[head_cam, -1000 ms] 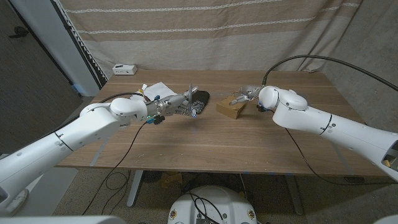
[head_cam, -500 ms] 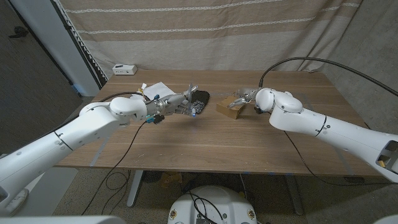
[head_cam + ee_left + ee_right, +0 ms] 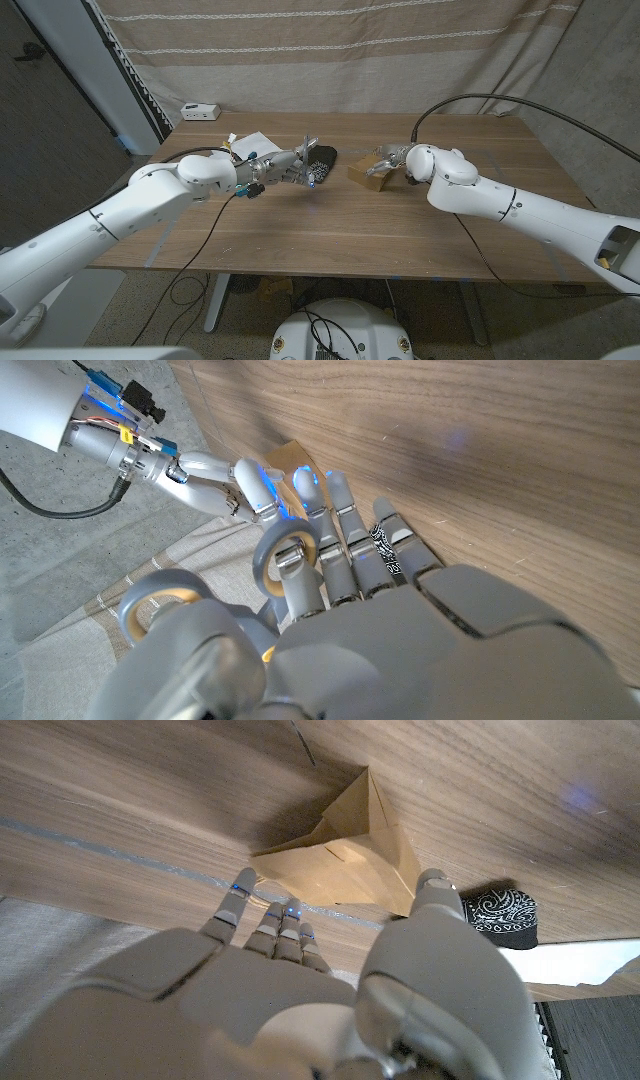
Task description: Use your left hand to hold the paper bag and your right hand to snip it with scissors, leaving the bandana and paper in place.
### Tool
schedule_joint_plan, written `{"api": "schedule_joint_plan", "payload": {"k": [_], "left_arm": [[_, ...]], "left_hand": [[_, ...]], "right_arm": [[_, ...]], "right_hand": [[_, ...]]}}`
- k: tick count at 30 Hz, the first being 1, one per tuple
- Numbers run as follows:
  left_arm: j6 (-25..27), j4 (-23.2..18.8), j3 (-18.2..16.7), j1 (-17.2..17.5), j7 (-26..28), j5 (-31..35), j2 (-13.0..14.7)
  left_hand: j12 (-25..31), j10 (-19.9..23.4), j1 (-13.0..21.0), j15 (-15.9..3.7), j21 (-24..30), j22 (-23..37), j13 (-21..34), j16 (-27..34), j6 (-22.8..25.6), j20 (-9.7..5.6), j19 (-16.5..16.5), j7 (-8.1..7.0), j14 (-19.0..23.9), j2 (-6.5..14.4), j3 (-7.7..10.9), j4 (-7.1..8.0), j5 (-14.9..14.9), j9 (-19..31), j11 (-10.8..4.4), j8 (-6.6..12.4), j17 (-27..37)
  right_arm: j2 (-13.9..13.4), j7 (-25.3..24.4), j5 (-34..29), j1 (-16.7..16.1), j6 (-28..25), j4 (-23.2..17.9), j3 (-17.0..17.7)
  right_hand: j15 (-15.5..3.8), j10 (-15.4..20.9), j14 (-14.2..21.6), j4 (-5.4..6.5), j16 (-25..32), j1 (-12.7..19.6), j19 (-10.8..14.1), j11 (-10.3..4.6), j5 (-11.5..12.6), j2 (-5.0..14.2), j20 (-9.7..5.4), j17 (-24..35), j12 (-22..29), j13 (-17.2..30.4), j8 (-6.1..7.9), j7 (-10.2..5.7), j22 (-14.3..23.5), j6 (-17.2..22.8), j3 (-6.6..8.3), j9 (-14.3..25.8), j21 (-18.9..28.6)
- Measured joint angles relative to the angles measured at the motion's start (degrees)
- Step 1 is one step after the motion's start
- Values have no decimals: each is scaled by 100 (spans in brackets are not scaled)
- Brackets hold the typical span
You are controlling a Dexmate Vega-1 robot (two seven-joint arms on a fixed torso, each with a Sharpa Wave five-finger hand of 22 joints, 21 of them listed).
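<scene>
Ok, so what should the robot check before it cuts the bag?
1. Scissors in the right hand: not ok. Their loops sit on the left hand.
2. Left hand holding the bag: not ok. It is by the bandana, apart from the bag.
3. Right hand's grip: not ok. It is at the bag with fingers spread.
4. Bandana and paper on the table: ok.
5. Blades open: cannot tell.
</scene>
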Motion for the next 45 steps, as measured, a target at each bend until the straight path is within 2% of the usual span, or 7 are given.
{"api": "schedule_joint_plan", "payload": {"k": [13,24,27,33,40,42,45], "left_arm": [[28,5,43,-49,-57,56,22],[-42,-27,11,23,0,82,37],[-83,-34,-14,58,27,82,34],[-169,-38,-53,113,69,77,28],[-222,-17,-59,126,73,76,4],[-227,-7,-58,127,73,76,-4],[-233,0,-59,127,73,76,-9]], "left_hand": [[0,-12,0,-23,0,0,-5,0,0,21,-21,0,-23,0,8,-8,1,26,-11,-2,-27],[45,-12,0,-23,0,-15,27,85,0,21,-21,0,-22,0,39,-39,38,90,-10,-9,-37],[45,-12,-1,-23,0,-15,17,89,0,21,-21,0,-22,0,39,-39,38,89,-9,-12,-37],[45,1,-1,-23,0,2,17,89,1,0,1,0,-22,1,56,-56,61,97,-22,-18,-46],[44,10,-1,-22,0,1,26,133,1,0,1,-1,-22,0,57,-57,84,122,-30,-32,-53],[44,50,-25,-16,0,1,17,133,2,0,1,-2,-15,-24,63,-63,84,130,-24,-22,-53],[85,65,-31,9,0,1,25,133,10,0,1,-10,11,-30,63,-63,85,120,-22,-21,-53]], "right_arm": [[111,191,-190,7,-9,101,-108],[159,193,-456,-63,-34,151,-203],[174,193,-503,-80,-46,168,-211],[212,193,-592,-135,-65,232,-216],[250,172,-619,-187,-49,344,-190],[263,149,-619,-211,-22,376,-168],[285,114,-618,-242,5,420,-133]], "right_hand": [[78,-137,-84,-37,-20,39,-31,17,44,39,32,0,-23,26,27,-1,0,-61,-4,0,-85],[-32,-84,-66,-86,-20,100,66,-35,108,100,-18,1,3,54,76,-1,1,-17,-3,-28,-106],[83,-84,24,-85,-20,146,152,-35,151,97,67,1,24,53,121,-1,1,46,-4,-28,-130],[99,6,304,-187,52,296,544,-112,205,98,127,-27,109,53,178,0,1,209,5,-28,-130],[221,127,830,-289,164,571,1274,-179,290,97,10,-83,175,53,178,-12,1,343,19,-27,-38],[76,213,1032,-344,180,759,1583,-228,346,118,-141,-103,194,44,222,-55,1,430,74,-27,-8],[-247,388,1382,-447,233,1216,2041,-293,403,207,-584,-111,223,-47,268,-121,12,624,176,-27,30]]}}
